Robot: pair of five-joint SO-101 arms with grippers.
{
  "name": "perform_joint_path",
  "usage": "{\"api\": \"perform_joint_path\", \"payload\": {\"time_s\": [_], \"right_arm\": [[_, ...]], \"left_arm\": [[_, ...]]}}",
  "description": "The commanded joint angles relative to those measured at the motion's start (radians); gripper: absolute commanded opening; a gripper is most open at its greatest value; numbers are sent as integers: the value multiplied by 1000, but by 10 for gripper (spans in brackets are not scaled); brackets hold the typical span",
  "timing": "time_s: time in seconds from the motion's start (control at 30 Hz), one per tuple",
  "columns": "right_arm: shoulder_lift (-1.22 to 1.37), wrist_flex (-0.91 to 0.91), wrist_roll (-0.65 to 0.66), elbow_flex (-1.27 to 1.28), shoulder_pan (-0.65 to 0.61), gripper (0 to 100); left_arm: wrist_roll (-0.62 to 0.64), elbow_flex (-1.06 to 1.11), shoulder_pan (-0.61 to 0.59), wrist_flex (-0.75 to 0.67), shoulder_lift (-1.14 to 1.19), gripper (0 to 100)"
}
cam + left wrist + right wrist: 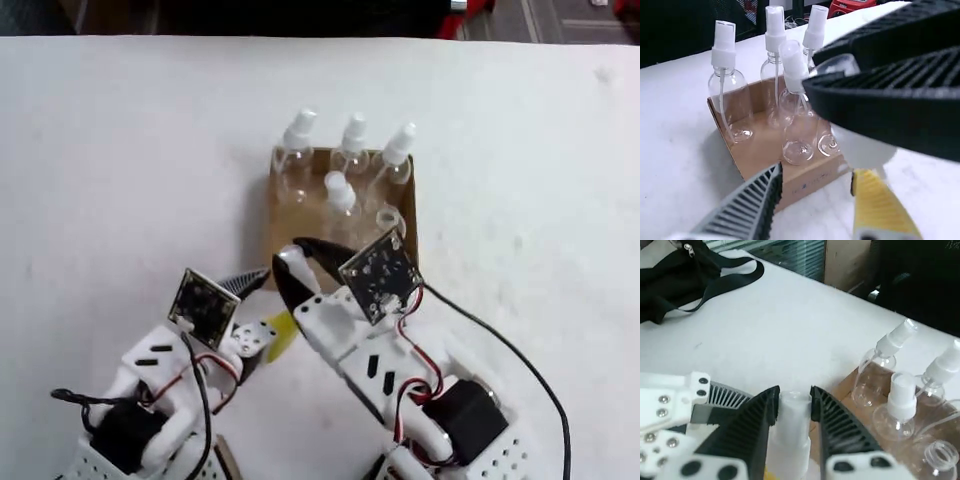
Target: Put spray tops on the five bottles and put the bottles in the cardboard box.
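Note:
The cardboard box (276, 215) stands mid-table with several clear bottles upright in it. Most wear white spray tops, such as one at the back (297, 150) and one in front (340, 198). One bottle (389, 217) has a bare open neck (940, 455). My right gripper (295, 268) is at the box's near edge, shut on a white spray top (791, 427). My left gripper (265, 308) is just beside it, open, with its grey and yellow fingers (752, 210) apart below that spray top (860, 150).
White table all around the box, with free room to both sides and behind. A black bag with a strap (675, 285) lies farther off on the table. The right arm's cable (500, 350) loops over the table.

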Motion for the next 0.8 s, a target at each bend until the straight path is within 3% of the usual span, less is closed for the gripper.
{"api": "perform_joint_path", "payload": {"time_s": [0.0,0.27,0.57,0.77], "right_arm": [[-38,131,-18,-71,-15,16],[-114,170,-11,-87,-8,16],[-74,-326,-18,183,153,16],[-91,-285,-20,241,5,16]], "left_arm": [[0,-48,-1,-6,-8,229],[0,-44,-1,-6,-8,230],[0,-48,-1,0,-8,230],[0,-48,-1,-2,-8,230]]}}
